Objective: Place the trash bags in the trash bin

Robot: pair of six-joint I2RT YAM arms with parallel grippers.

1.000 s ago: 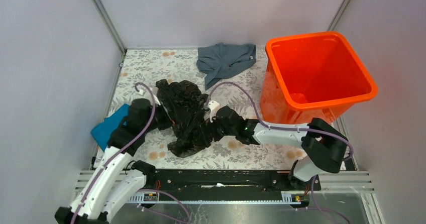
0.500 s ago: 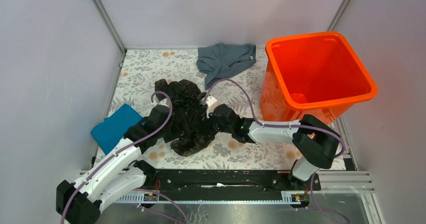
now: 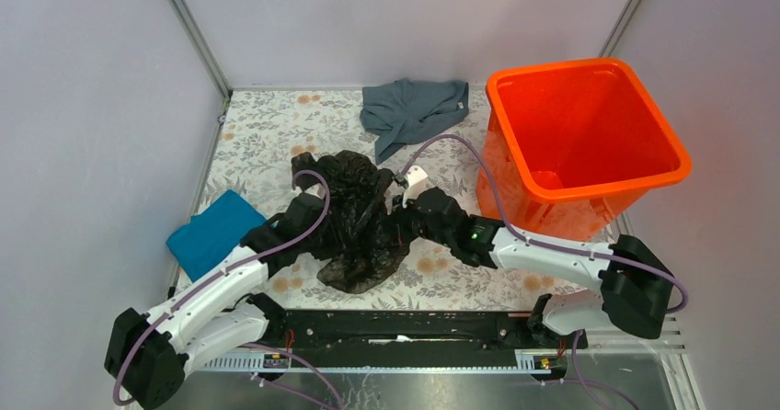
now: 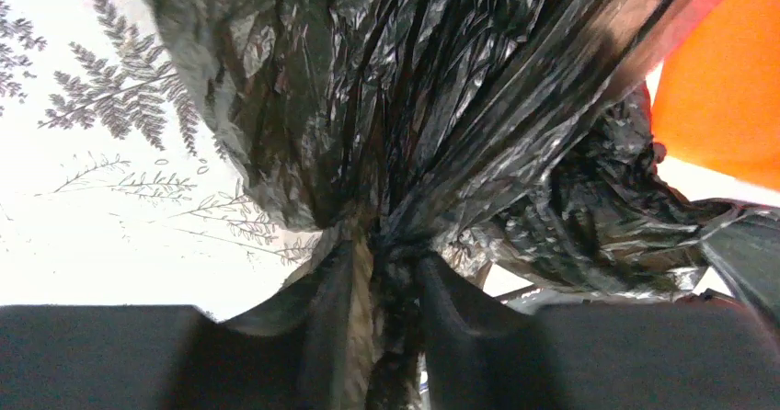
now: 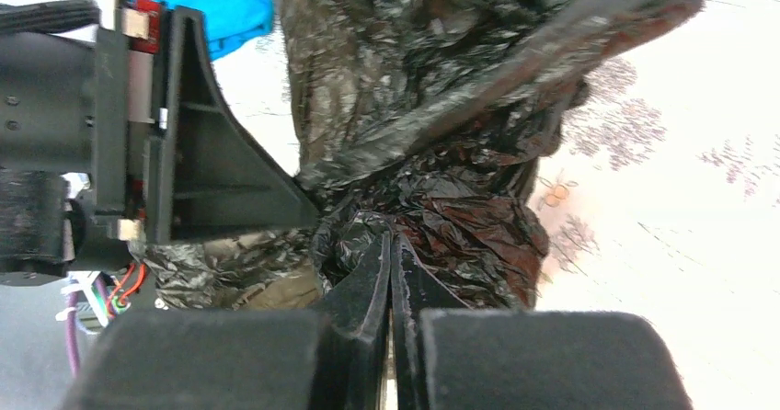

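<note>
The black crinkly trash bag point(image 3: 354, 217) lies bunched on the flowered tabletop point(image 3: 267, 125), between my two arms. My left gripper point(image 3: 320, 219) presses into its left side. In the left wrist view that gripper point(image 4: 386, 254) is shut on a gathered twist of the bag point(image 4: 414, 88). My right gripper point(image 3: 394, 224) meets the bag from the right. In the right wrist view it point(image 5: 391, 240) is shut, its tips pinching a fold of the bag point(image 5: 441, 107). The orange trash bin point(image 3: 561, 64) stands upright at the back right, apart from the bag.
A grey-blue cloth point(image 3: 412, 108) lies at the back centre, left of the bin. A teal-blue cloth point(image 3: 210, 231) hangs over the table's left edge beside my left arm. Walls and metal posts close in the table on three sides.
The left arm has swung right into the bag and its jaws have closed on the plastic. The right jaws have shut too. The bag is drawn up tighter and shifted slightly right.
</note>
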